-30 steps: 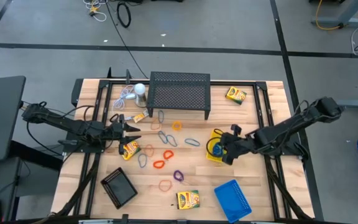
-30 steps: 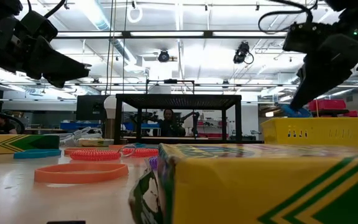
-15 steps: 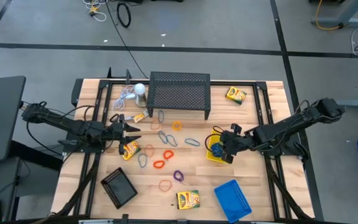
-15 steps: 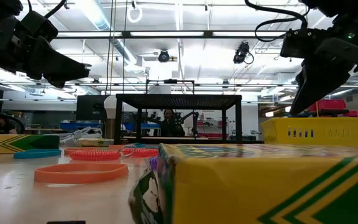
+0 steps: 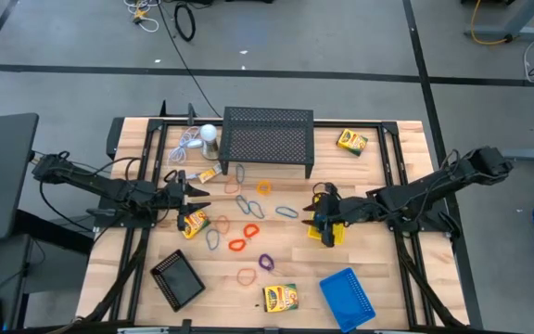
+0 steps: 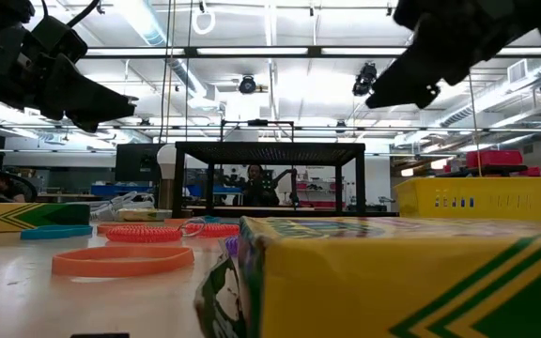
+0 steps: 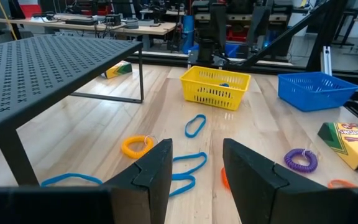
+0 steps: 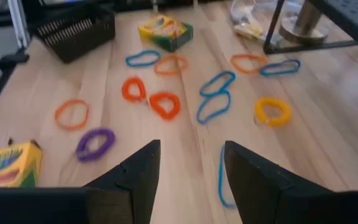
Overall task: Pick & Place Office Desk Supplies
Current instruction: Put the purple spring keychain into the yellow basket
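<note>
My right tool [image 5: 318, 219] moved from over yellow tray [image 5: 328, 232] toward loops, jaws now released, empty. Left tool [image 5: 196, 193] idle, parted. Blue loop [image 8: 220, 177] just beyond tray; risk: fingers snag tray rim, dragging it.

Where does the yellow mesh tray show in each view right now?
High view: yellow mesh tray, right of centre, mostly hidden under the right gripper.
Low view: at the right edge.
Left wrist view: upper centre, on the wood.
Right wrist view: not in it.
Shared landmark: the large black mesh stand.
</note>
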